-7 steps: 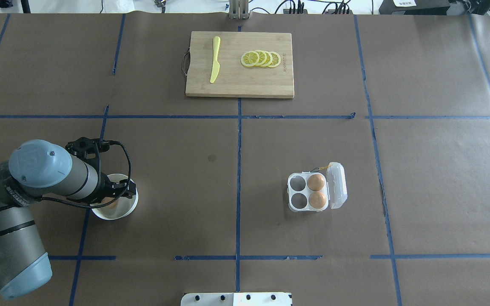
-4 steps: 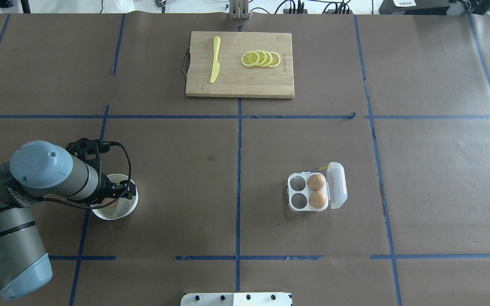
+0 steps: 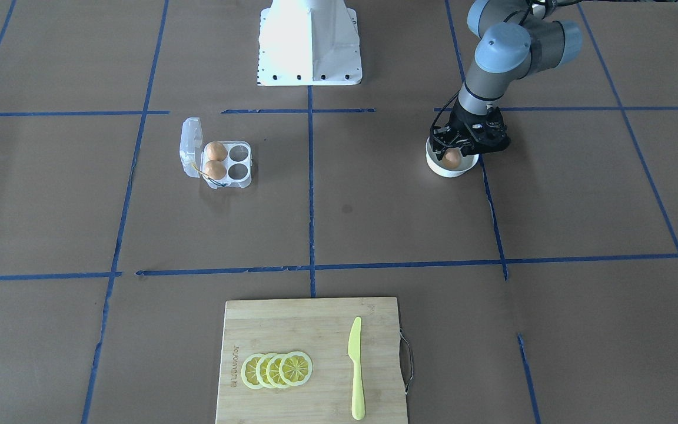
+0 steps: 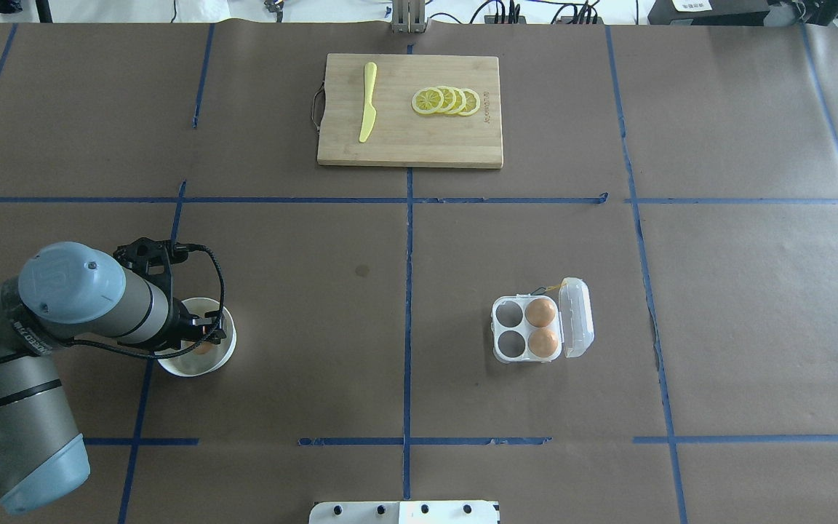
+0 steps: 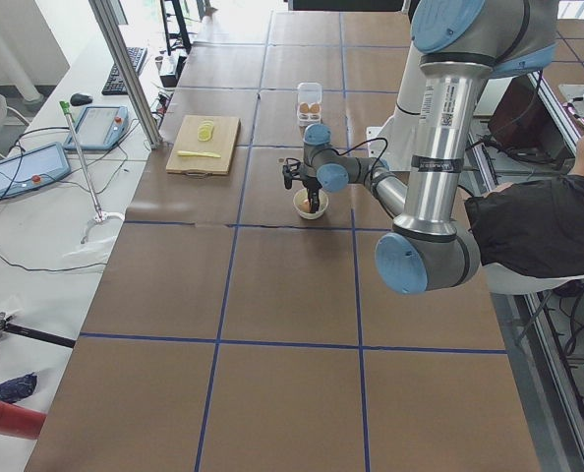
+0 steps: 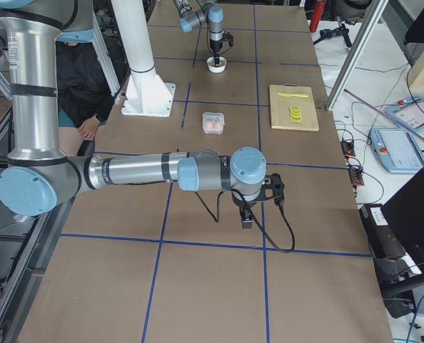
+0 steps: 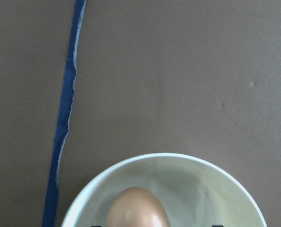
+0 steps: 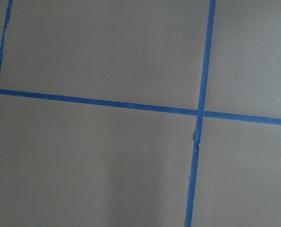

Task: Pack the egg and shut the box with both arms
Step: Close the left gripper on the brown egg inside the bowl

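Note:
The egg is orange-brown and lies in a white round bowl at the table's near left. My left gripper is down in the bowl, open, with a black fingertip on each side of the egg and not touching it; this also shows in the front-facing view. The box is a clear carton standing right of centre with its lid open. Two brown eggs fill its right cells, and the two left cells are empty. My right gripper shows only in the exterior right view, high over bare table; I cannot tell whether it is open.
A wooden cutting board lies at the far centre with a yellow knife and lemon slices on it. The white base block stands at the robot's edge. A seated person is beside the table.
My left gripper has sunk a little deeper into the bowl around the egg, and the arm has shifted slightly. The box and its eggs have not moved.

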Controlling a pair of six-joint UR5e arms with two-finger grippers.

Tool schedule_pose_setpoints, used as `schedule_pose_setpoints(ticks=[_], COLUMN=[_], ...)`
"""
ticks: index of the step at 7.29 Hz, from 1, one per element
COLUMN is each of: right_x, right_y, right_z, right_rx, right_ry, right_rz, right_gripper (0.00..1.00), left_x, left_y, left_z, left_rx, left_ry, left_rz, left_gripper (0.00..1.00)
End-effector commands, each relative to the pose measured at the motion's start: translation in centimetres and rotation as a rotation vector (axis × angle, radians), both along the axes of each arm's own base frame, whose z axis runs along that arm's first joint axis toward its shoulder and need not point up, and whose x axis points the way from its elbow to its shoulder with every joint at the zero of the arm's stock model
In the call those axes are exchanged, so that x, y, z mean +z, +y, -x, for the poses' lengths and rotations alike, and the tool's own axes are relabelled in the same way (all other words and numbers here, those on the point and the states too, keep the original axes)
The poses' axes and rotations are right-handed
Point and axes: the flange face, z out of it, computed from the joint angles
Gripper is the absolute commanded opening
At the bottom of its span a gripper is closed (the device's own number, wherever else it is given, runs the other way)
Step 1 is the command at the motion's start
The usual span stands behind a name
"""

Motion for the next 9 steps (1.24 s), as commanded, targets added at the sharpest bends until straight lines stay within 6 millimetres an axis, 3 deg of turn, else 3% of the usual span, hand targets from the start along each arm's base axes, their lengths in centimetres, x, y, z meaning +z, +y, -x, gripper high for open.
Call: schedule_pose_setpoints(ticks=[1,3,7,8,9], right_x=[-0.1,0.0,0.4,0.4,0.3], right_y=[0.0,0.1,0.1,0.1,0.1], right_z=[0.0,0.0,0.0,0.0,0.0], right_rx=[0.000,0.000,0.000,0.000,0.000], right_ry=[-0.001,-0.003,-0.003,-0.003,-0.003], right_rz=[-0.002,0.000,0.008,0.008,0.006], right_gripper=[1.00,1.00,1.00,1.00,1.00], left_x=[0.0,-1.1,-0.6,-0.6,-0.6], left_y=[0.0,-0.3,-0.5,-0.5,-0.5], left_z=[-0.1,-0.8,-0.9,-0.9,-0.8], left_rx=[0.001,0.003,0.004,0.005,0.004], left_ry=[-0.001,-0.028,-0.037,-0.039,-0.038], left_rz=[0.001,0.015,0.015,0.015,0.013], left_gripper=[0.67,0.68,0.60,0.50,0.28])
